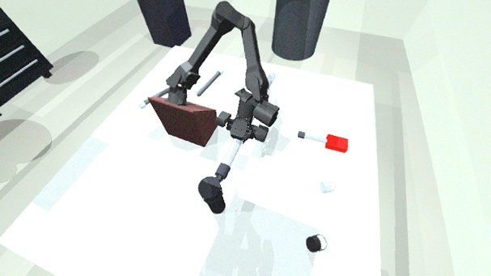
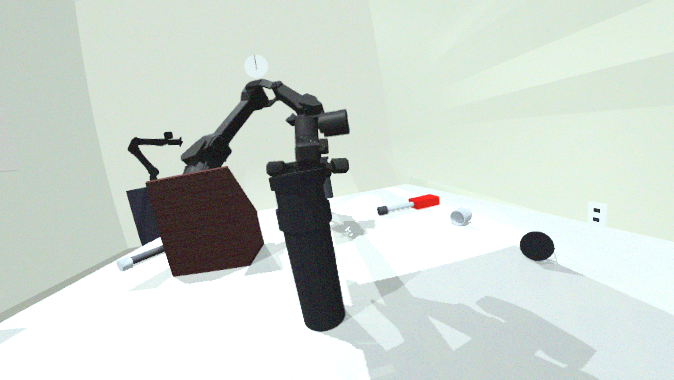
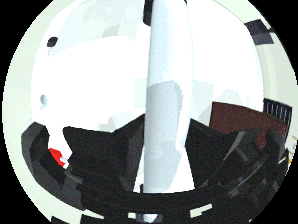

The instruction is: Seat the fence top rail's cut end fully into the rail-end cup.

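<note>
The big post (image 1: 216, 204) (image 2: 316, 280) stands upright, dark, with a wider cap on top. The brace band (image 2: 304, 217) sits high on it, just below the cap. The dark rail-end cup (image 1: 222, 171) hangs at the post's arm side; a dark piece (image 3: 148, 12) shows at the top of the wrist view. The pale rail (image 1: 231, 155) (image 3: 167, 65) runs down to the cup and meets its mouth; how deep its end sits cannot be told. My gripper (image 3: 165, 131) is shut on the rail, back from the cup. The loop cap lies on the table.
A dark red block (image 1: 184, 123) (image 2: 205, 225) (image 3: 245, 122) stands beside the arm's base. A red-handled tool (image 1: 336, 143) (image 2: 424, 202) (image 3: 57, 156), a pale cup (image 1: 327, 186) (image 2: 460, 216) and a round black piece (image 1: 314, 243) (image 2: 537, 246) lie on the other side. Tubes lie behind the block.
</note>
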`<state>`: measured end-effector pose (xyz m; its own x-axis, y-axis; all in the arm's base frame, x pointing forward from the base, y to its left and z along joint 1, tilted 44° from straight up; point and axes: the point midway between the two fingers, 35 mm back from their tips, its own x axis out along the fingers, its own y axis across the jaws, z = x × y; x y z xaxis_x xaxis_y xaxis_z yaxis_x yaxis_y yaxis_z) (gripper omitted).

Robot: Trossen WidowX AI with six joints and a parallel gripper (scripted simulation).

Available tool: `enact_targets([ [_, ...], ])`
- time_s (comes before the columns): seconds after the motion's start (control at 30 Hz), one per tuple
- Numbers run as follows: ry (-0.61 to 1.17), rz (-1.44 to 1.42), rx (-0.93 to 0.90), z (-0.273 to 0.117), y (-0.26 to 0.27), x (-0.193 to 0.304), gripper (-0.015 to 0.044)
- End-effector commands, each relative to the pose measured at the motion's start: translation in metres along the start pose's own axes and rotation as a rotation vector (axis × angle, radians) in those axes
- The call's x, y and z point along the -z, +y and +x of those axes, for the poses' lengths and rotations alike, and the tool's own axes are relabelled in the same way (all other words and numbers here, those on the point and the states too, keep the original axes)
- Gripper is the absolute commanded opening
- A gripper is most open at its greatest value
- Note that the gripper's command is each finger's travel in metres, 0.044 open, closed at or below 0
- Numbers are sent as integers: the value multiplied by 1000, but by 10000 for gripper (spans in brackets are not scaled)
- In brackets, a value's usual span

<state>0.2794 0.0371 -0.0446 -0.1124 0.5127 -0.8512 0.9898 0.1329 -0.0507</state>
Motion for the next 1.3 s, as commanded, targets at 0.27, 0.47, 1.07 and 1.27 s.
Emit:
enact_targets([
  [0.27,-17,0,-8,-6,2,-7,0],
  [0.47,-2,-3,0,-2,0,-2,0],
  [1.07,-2,-3,0,-2,0,-8,0],
  [1.27,-3,-3,0,-3,0,-11,0],
])
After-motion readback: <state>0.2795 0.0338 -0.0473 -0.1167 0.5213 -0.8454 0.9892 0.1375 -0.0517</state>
